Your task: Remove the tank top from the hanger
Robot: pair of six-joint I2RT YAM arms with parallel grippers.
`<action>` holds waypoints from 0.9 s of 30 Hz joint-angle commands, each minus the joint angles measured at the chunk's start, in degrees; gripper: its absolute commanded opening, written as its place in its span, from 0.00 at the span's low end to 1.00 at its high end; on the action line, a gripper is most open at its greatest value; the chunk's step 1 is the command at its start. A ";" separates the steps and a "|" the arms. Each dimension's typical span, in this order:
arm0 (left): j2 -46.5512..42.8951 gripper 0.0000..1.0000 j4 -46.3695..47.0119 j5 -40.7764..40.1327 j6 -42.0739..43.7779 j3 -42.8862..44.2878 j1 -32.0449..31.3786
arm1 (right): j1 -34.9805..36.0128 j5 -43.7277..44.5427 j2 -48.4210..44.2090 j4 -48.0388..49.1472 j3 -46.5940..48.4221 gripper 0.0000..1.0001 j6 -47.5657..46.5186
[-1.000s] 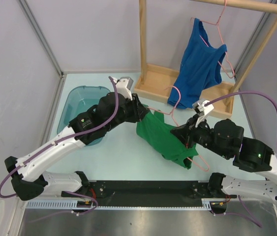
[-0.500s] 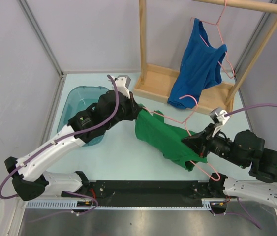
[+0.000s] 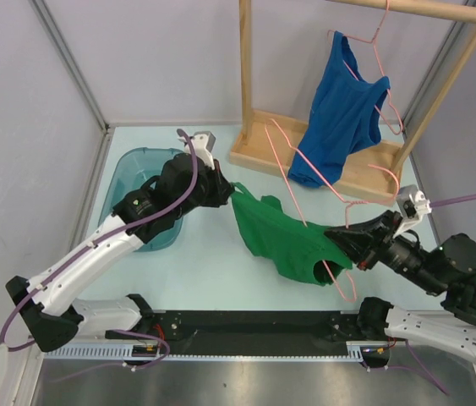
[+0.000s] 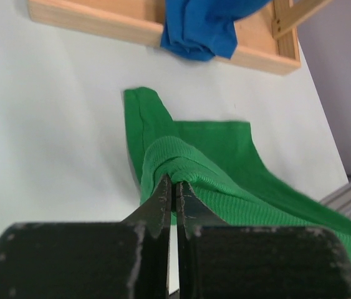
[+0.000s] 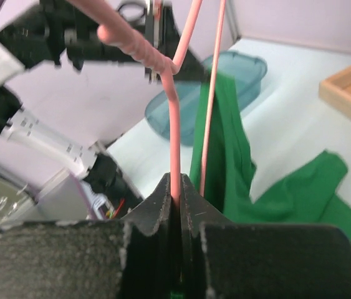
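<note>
The green tank top (image 3: 278, 235) hangs stretched between my two grippers above the table. My left gripper (image 3: 227, 193) is shut on its left edge; the left wrist view shows the fingers (image 4: 163, 193) pinching a fold of the green tank top (image 4: 225, 156). My right gripper (image 3: 341, 243) is shut on the pink wire hanger (image 3: 298, 169), whose long arms stick up toward the rack. In the right wrist view the hanger (image 5: 174, 124) runs up out of my right gripper (image 5: 176, 182), with the green top (image 5: 225, 143) beside it. The hanger's lower end still crosses the top's right edge.
A teal basin (image 3: 146, 193) sits at the left, under my left arm. A wooden rack (image 3: 263, 144) stands at the back right, with a blue tank top (image 3: 339, 110) on a second pink hanger (image 3: 380, 46). Grey walls close in both sides.
My right gripper has drawn back to the right with the hanger, which tilted up and slid mostly out of the green top. My left gripper shifted slightly left, still holding the top.
</note>
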 commanded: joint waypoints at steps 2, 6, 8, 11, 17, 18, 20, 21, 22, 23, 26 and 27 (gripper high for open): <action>-3.49 0.00 5.94 8.96 -0.60 -4.61 1.22 | 0.35 7.68 9.34 21.64 -3.95 0.00 -4.64; -5.52 0.00 8.85 18.27 -2.62 -8.65 0.78 | 0.18 10.06 15.40 40.44 -7.75 0.00 -8.08; -6.57 0.00 9.30 19.43 -3.24 -9.98 0.16 | 0.17 10.59 19.70 43.98 -7.58 0.00 -10.09; -9.03 0.00 10.17 20.31 -4.21 -13.83 -0.63 | 0.00 10.85 23.93 49.96 -7.14 0.00 -11.76; -13.25 0.00 11.58 20.67 -5.18 -20.60 -0.72 | -1.06 10.50 29.29 50.24 -2.66 0.00 -10.37; -13.60 0.00 11.58 20.58 -4.83 -21.14 -0.63 | -1.14 10.42 29.39 49.72 -2.22 0.00 -9.58; -14.22 0.00 10.97 19.79 -4.13 -22.02 -0.63 | -1.14 10.33 29.21 47.01 -1.60 0.00 -8.70; -14.22 0.00 10.53 19.27 -3.08 -22.02 -0.63 | -1.23 10.76 29.13 45.68 -1.34 0.00 -7.56; -14.05 0.00 9.31 18.74 -2.37 -21.94 -0.63 | -1.32 11.11 28.86 44.10 -0.55 0.00 -7.03; -13.70 0.12 8.51 18.38 -1.49 -21.24 -0.63 | -1.32 11.47 28.34 40.52 -0.19 0.00 -6.42; -13.08 0.51 5.08 18.82 3.43 -18.43 -0.63 | -2.11 13.22 27.02 31.22 1.47 0.00 -3.96; -13.51 0.57 4.90 19.34 5.26 -18.07 -0.63 | -2.28 13.14 25.88 28.99 1.74 0.00 -3.51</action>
